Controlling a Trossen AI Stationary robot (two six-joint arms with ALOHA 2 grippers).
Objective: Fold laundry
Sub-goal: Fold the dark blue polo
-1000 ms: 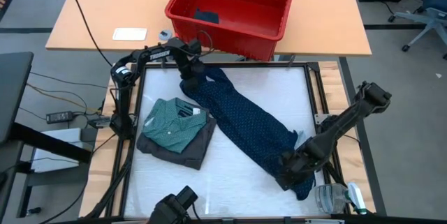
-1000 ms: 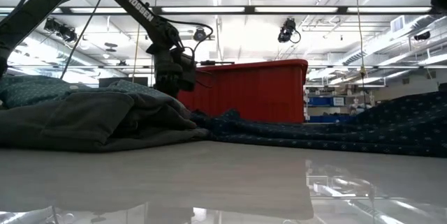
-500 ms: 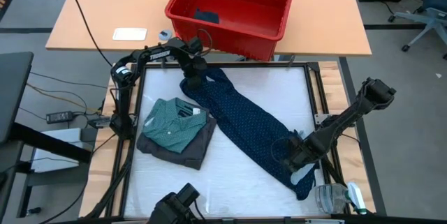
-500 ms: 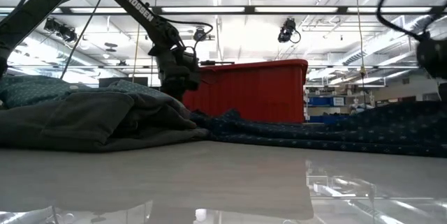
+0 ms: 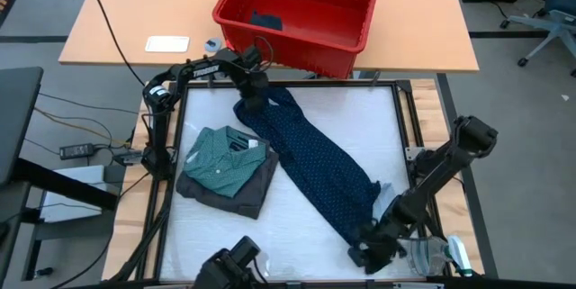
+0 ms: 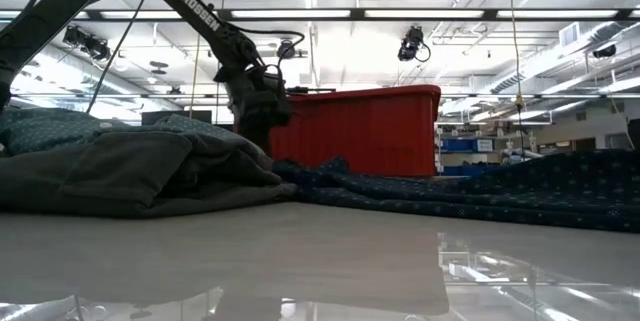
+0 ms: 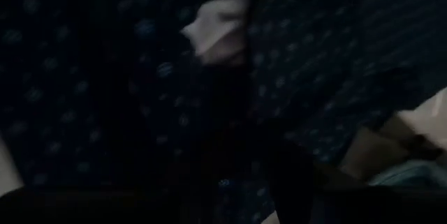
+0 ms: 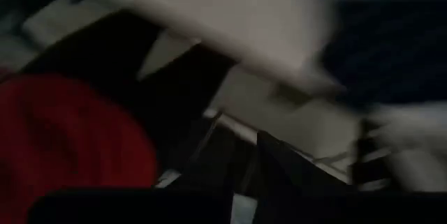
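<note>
The left gripper (image 5: 249, 102) hovers just over the far end of the navy dotted piece (image 5: 315, 163), near the far left of the white bench (image 5: 297, 235); its wrist view is filled with dark dotted cloth, and whether its fingers are wide or narrow cannot be told. White lettering reading "TROSSEN" runs along the left arm (image 6: 195, 8) in the low view. The right gripper (image 5: 371, 244) sits at the near right end of the same garment, at the bench's near edge; its fingers are hidden under its own body from above and its wrist view is a blur, so its state cannot be told either.

The navy dotted piece lies stretched in a long diagonal band from far left to near right. To its left, the teal-green collared shirt (image 5: 219, 157) lies folded on top of the charcoal grey piece (image 5: 261, 185). Beyond the bench, a red basket (image 5: 297, 10) stands on a wooden table (image 5: 117, 19) with a plain dark piece (image 5: 265, 22) inside. A white card (image 5: 167, 44) lies on that table; any writing on it is too small to read.

Compared with a second ago, the right gripper has moved nearer and the garment's near end has been drawn straighter; the left gripper has scarcely shifted.
</note>
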